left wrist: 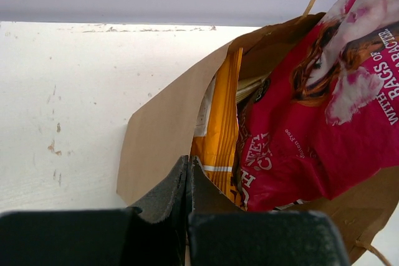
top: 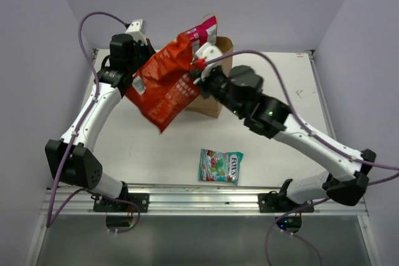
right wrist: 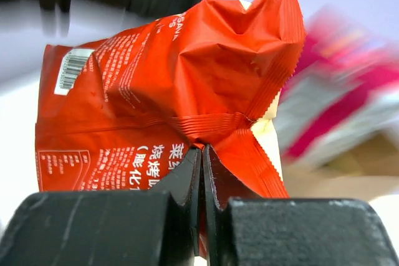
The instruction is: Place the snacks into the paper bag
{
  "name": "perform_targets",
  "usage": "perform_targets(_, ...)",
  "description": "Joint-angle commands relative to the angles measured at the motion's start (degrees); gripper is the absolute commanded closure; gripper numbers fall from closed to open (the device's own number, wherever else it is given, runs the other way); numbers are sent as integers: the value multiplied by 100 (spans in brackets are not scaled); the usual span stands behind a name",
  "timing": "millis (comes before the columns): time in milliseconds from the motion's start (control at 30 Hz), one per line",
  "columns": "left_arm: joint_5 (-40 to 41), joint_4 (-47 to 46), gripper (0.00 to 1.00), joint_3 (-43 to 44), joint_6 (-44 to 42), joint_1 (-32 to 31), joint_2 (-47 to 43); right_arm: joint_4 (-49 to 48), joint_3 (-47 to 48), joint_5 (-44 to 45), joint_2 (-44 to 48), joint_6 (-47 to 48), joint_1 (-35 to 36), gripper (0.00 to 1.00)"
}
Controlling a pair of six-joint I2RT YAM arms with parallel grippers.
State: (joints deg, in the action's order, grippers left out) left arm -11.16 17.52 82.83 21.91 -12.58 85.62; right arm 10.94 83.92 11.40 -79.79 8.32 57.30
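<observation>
Right fingers (right wrist: pixel 182 182) tight on chip bag (right wrist: pixel 156 98)

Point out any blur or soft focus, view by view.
Top external: sharp throughout, with even light. Left wrist: paper bag and magenta bag crisp. Right wrist: chip bag in focus, everything behind it smeared.

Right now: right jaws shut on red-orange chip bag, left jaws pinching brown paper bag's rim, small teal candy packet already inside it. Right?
No. The small teal candy packet lies flat on the white table, outside the brown paper bag, per the top external view. The rest stands.
</observation>
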Motion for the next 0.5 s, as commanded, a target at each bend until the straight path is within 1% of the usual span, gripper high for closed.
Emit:
perform_targets(0, -70, -293, 100, 330, 67, -25, -38, 322, 1027, 1302, 271, 1475, -17, 100)
perform_targets(67, -167, -345, 100, 392, 164, -25, 77, -3, 1310, 1522, 79, 1900, -69, 100)
perform_targets(100, -237, -354, 100, 392, 199, -25, 95, -117, 1581, 1480, -18, 2145, -122, 100)
perform_targets(167, -299, -424, 100, 375, 261, -25, 130, -276, 1994, 1113, -333, 2227, -394, 100)
perform_targets(233, -317, -433, 100, 383, 278, -25, 147, -477, 2154, 918, -511, 2384, -605, 100)
perform_targets(300, -343, -425, 100, 383, 279, -25, 156, -811, 2033, 768, -695, 2665, -711, 100)
perform_targets(467, -361, -320, 100, 445, 349, -25, 174, -1988, 1593, 355, -898, 2754, -1413, 100)
